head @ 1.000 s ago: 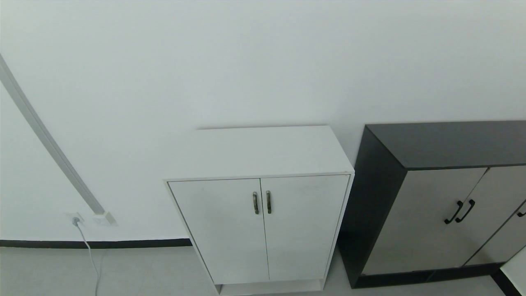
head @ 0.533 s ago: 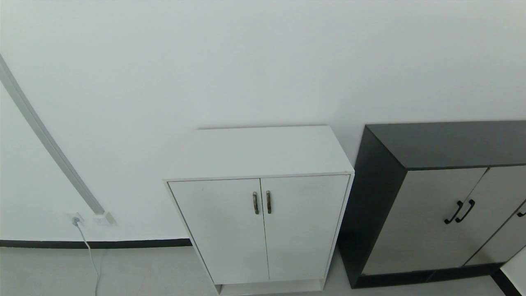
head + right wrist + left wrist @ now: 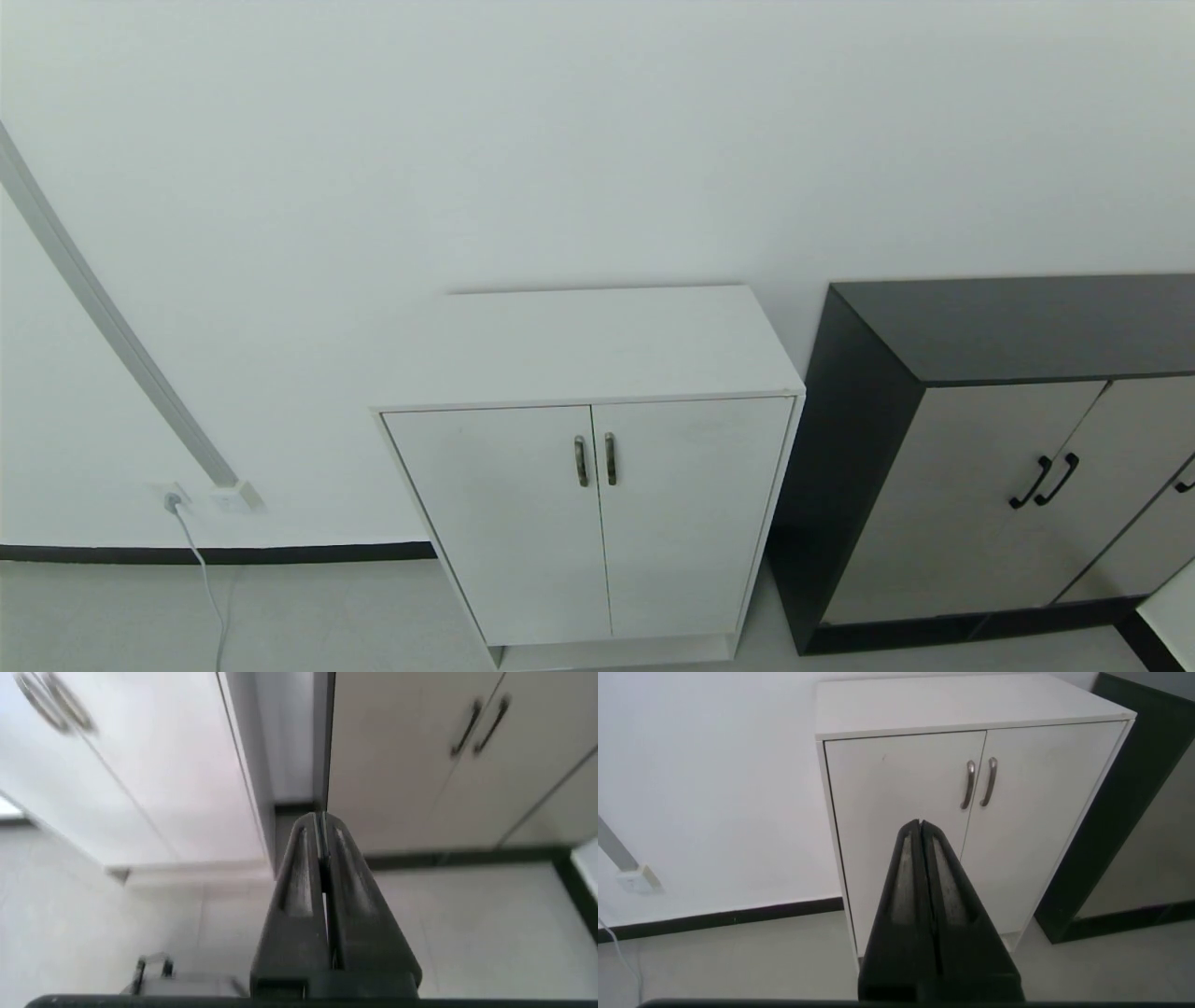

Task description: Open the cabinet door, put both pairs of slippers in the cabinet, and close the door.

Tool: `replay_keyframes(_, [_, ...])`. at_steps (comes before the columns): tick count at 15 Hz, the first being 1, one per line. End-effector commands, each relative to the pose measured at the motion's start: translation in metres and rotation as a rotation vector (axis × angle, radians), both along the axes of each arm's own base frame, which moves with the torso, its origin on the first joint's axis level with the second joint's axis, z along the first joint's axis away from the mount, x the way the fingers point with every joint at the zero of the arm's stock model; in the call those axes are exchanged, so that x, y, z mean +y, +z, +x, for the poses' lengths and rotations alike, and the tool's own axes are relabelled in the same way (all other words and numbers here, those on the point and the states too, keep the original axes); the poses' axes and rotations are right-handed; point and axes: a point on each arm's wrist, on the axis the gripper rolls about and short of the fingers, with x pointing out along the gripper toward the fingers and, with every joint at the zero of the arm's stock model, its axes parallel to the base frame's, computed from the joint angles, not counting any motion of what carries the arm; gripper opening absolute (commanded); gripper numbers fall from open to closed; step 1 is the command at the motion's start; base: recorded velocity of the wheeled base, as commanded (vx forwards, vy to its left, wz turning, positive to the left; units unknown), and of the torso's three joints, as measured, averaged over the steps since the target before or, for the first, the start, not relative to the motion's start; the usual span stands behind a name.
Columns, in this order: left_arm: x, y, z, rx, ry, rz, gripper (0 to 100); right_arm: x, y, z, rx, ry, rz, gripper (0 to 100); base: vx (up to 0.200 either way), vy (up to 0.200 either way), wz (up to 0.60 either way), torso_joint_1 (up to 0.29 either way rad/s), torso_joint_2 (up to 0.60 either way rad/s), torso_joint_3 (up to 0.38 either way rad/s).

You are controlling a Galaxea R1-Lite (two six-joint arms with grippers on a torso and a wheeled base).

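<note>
Only my right pincer has moved since a second ago. My left pincer point(image 3: 921, 824) and right pincer point(image 3: 323, 817) are pressed closed, holding nothing. The cabinet point(image 3: 597, 523) stands at 12 o'clock with its doors closed. A dark cabinet point(image 3: 980, 504) is just beside it at 3 o'clock, a socket point(image 3: 173, 501) at 9.

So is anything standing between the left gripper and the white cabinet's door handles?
Nothing visible does. The left gripper, shut, faces the white cabinet with open space up to its handles. Both doors are closed.

Left gripper point(image 3: 921, 826), fingers point(image 3: 906, 877) together, before closed white cabinet point(image 3: 906, 793)
</note>
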Motion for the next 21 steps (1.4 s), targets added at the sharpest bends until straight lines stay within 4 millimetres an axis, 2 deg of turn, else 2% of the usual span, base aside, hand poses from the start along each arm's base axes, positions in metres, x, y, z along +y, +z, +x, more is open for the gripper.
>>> replay_keyframes(1, [0.0000, -0.0004, 0.0002, 0.002, 0.000, 0.000, 0, -0.0001, -0.0021, -0.0121, -0.157, 0.032, -0.004, 0, 0.000, 0.000, 0.00, 0.000, 0.00, 0.000])
replay_keyframes(9, [0.0000, -0.0004, 0.0002, 0.002, 0.000, 0.000, 0, -0.0011, -0.0026, -0.0149, -0.196, 0.009, 0.028, 0, 0.000, 0.000, 0.00, 0.000, 0.00, 0.000])
replay_keyframes(14, [0.0000, -0.0004, 0.0002, 0.002, 0.000, 0.000, 0, -0.0036, -0.0017, -0.0150, -0.208, -0.109, 0.077, 0, 0.000, 0.000, 0.00, 0.000, 0.00, 0.000])
replay_keyframes(21, [0.0000, 0.0001, 0.0001, 0.001, 0.000, 0.002, 0, -0.0036, -0.0017, -0.0150, -0.208, -0.111, 0.075, 0, 0.000, 0.000, 0.00, 0.000, 0.00, 0.000])
